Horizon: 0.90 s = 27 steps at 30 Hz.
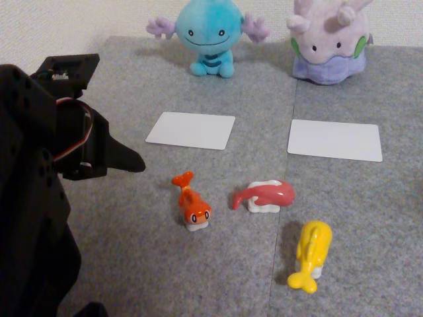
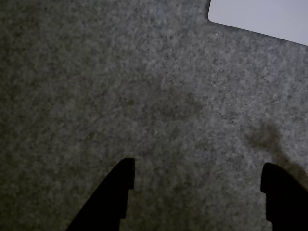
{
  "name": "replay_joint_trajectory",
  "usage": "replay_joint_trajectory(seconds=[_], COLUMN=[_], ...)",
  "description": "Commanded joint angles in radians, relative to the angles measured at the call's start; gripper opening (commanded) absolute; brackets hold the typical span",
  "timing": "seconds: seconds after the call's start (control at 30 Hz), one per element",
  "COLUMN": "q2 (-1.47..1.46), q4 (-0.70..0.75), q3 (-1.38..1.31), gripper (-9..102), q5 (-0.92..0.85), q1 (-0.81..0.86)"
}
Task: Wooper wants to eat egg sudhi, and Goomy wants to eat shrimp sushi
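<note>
Hovering over bare grey felt, the fingers are spread apart, holding nothing; no writing is legible.

The light is soft and even in the fixed view, a bit pale, with small faint shadows under the toys. My arm at nine o'clock looks dark and a little blurry. My wrist view is dimmer and grainy, with a smudgy shadow at four o'clock.
</note>
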Motion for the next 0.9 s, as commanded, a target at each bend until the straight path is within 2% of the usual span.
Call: replay_joint_trajectory(seconds=[0.0, 0.5, 0.7, 0.87], q2=[0.009, 0.009, 0.005, 0.000], q4=[-0.206, -0.212, -0.190, -0.081], q3=[0.031, 0.031, -0.117, -0.278], gripper=[31, 31, 31, 31], q5=[-0.005, -0.006, -0.011, -0.021], q1=[0.028, 0.041, 0.206, 0.324])
